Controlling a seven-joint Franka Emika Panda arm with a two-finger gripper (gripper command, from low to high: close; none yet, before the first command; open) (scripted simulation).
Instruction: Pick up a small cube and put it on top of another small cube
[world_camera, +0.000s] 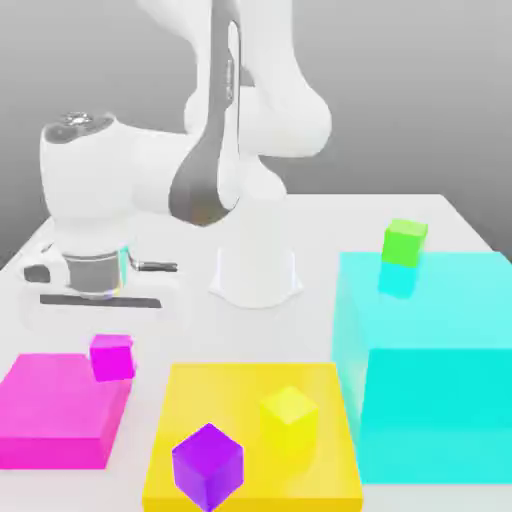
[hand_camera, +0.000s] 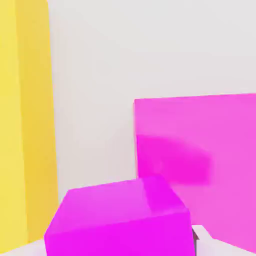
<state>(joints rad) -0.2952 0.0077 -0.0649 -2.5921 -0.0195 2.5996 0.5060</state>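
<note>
The small cube (world_camera: 112, 357) is seen above the flat magenta block's (world_camera: 55, 410) corner nearest the yellow block (world_camera: 250, 430). Whether it is grasped cannot be told; a loose hold risks dropping.

Magenta-pink small cube (world_camera: 112, 356) (hand_camera: 120, 217), magenta flat block (world_camera: 55, 410) (hand_camera: 210, 150), yellow slab (world_camera: 250, 430) (hand_camera: 25, 125), cyan block (world_camera: 440, 350).

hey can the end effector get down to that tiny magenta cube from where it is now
Probably yes. The tiny magenta cube is right at the gripper's fingers, with the hand close over it; the purple cube stands apart.
</note>
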